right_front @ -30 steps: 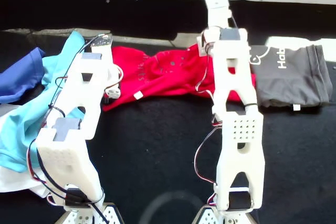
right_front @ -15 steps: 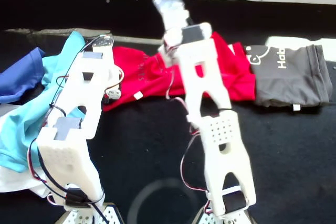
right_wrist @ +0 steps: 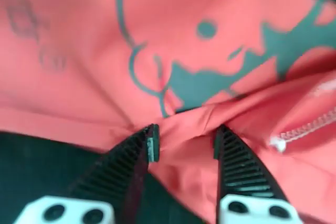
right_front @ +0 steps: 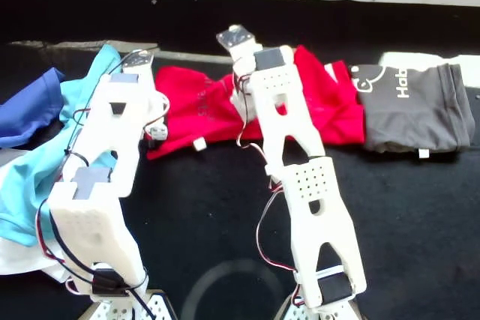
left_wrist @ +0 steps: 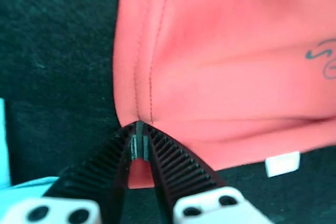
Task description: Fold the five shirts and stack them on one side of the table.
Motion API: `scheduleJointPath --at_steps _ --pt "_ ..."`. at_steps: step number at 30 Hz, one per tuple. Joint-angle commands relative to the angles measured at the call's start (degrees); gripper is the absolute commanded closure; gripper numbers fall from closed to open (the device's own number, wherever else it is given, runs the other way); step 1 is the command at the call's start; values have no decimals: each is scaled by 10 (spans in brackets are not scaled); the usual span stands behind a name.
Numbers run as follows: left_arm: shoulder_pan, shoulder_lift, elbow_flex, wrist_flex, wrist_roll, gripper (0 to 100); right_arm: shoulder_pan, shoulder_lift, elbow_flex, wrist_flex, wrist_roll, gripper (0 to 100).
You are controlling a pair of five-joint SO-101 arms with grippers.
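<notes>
- Red shirt [right_front: 202, 110] lies crumpled across the middle of the surface [right_front: 210, 207], between the cyan shirt [right_front: 30, 177] and the folded grey shirt [right_front: 416, 110]. Your left jaws are clamped on its stitched hem. Your right jaws stand part open, straddling a raised ridge of red cloth by the print without gripping it.
- The left pinch sits at the very rim of the hem — a sharp pull could slide the cloth out.
- If you close the right jaws on that ridge, you may catch more than one layer, and the fold would then come up bunched rather than flat.
- The red shirt's far end lies right against the grey shirt, so dragging it that way could ruck up the one already folded.
- The cyan shirt lies just beside your left arm, and a wide sweep could snag it.
- Both arms cover much of the red shirt from above, so you cannot tell where its sleeves or collar lie.
- The blue shirt [right_front: 26, 110] and the white cloth [right_front: 19, 264] under the cyan one are cut off at the edge — their lie is hard to judge.
</notes>
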Motion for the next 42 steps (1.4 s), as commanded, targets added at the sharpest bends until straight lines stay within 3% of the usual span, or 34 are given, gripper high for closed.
scheduleJointPath --at_steps 1,10,20,27,31,36,42 --pt "-29 -4 -29 1 -2 990 15 -12 -29 22 17 834" --pt "-31 3 -37 16 -3 990 17 -50 -44 23 15 860" --pt "-31 3 -37 16 -3 990 57 -250 -11 23 -24 860" --pt "-31 3 -36 16 -3 990 211 -376 197 22 -18 881" --pt "-31 3 -36 16 -3 990 270 -383 349 21 62 950" --pt "-31 3 -36 16 -3 990 281 -383 487 -12 116 950" --pt "-31 3 -36 17 -3 990 262 -382 568 -146 116 950"
